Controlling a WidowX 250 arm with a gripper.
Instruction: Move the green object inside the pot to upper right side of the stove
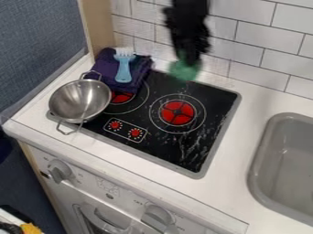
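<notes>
Pincer: black gripper (188, 60), hanging from the top edge of the camera view, pointing down by the back edge of the stove. Closed on the green object.
Green object (185, 72): at the pincer's tips, directly below them. Outside the pot, well apart from it. Seen against the stove's back edge and the strip of counter behind; exact shape and clearance from the surface cannot be told.
Stove (215, 107): black top, pale streaks at lower right. Right burner (177, 113) red, ringed, uncovered, nearer the camera than the green object.
Pot (78, 101): metal, rounded, two loop handles, at the stove's left side. Overlaps the left burner (121, 97) in view and reaches past the stove's left edge.
Cloth (105, 69): dark purple, folded, bunched over the stove's upper left corner, to the left of the pincer.
Brush (123, 72): blue handle, pale bristles, lying on the cloth, bristles toward the wall.
Obstacles: cloth and brush take up the upper left corner; pot takes up the left side. Tiled wall (260, 34) rises close behind the pincer.
Right side: grey sink (260, 180) set in the white counter (247, 107), apart from the stove.
</notes>
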